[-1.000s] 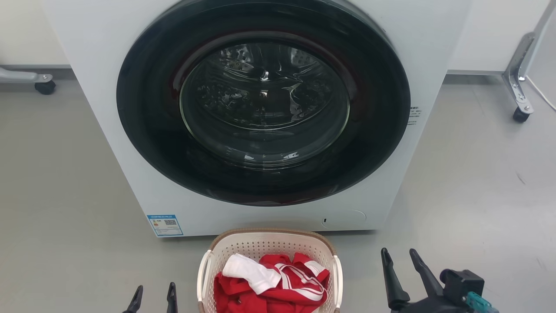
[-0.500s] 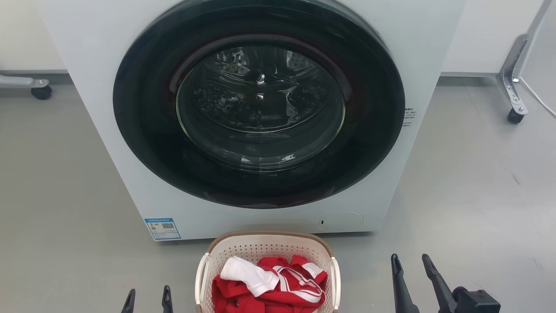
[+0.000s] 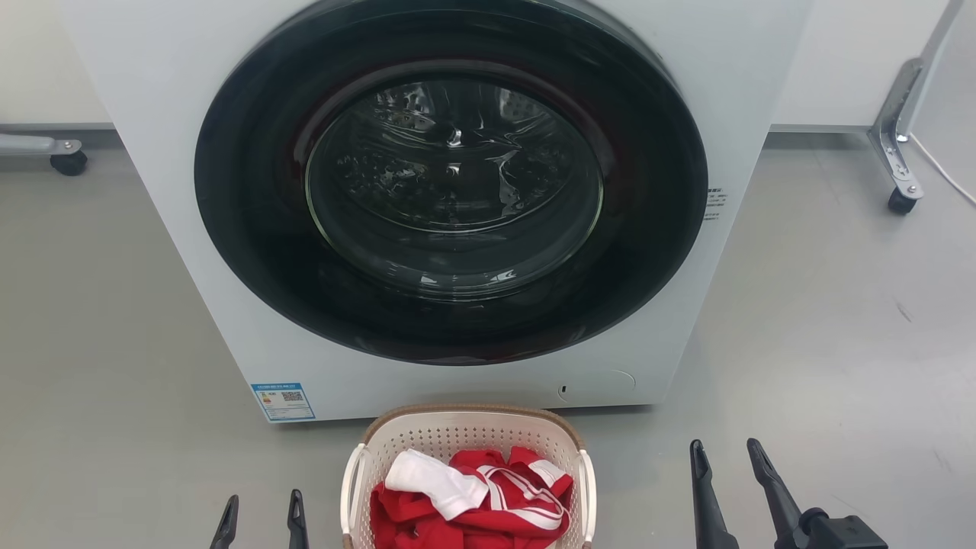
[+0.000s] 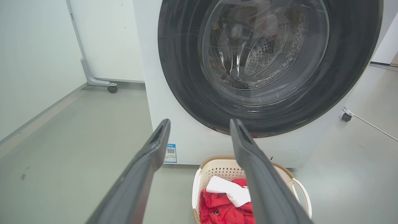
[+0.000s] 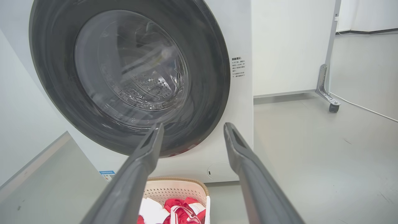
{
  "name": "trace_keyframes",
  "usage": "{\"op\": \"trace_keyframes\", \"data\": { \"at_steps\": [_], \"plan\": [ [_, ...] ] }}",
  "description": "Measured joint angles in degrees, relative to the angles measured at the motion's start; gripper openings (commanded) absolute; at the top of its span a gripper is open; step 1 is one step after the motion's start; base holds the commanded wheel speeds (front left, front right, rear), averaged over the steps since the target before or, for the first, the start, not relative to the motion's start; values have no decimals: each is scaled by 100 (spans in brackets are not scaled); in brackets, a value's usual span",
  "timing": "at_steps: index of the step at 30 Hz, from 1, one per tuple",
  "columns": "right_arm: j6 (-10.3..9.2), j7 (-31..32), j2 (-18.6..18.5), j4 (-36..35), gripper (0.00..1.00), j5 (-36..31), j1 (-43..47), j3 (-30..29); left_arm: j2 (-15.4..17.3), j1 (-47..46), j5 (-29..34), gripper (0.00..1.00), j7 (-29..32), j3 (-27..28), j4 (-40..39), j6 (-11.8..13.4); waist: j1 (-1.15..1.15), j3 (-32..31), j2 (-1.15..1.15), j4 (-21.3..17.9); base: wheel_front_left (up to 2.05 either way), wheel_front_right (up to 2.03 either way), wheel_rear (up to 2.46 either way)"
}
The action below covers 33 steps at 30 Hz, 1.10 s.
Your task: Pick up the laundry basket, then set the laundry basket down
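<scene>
L claw point(image 3: 263, 497), R claw point(image 3: 724, 443) spread; laundry basket point(image 3: 457, 433) btwn, on floor point(image 3: 114, 343).

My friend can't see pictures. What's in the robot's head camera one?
A cream laundry basket holding red and white clothes sits on the grey floor before a white front-loading washing machine, its round door shut. The left gripper and right gripper hang open on either side, touching nothing.

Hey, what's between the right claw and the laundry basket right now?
Bare grey floor, as the head view shows; the right claw is open off to the side of the laundry basket, apart from it.
</scene>
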Motion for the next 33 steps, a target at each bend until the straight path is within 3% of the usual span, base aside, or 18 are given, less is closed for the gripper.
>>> {"op": "trace_keyframes", "data": {
  "at_steps": [30,31,33],
  "plan": [
    [0,0,105,-244,100,-278,103,-199,-70,105,430,100,0,76,-221,0,1,99,0,-27,0,0,0],
    [0,0,108,-246,0,-278,103,-203,-77,105,445,0,0,79,-223,0,1,103,0,-27,0,0,0],
    [0,23,109,-152,0,-275,110,-200,-86,109,445,0,9,59,-132,-7,1,105,0,-27,0,0,0]
  ]
}}
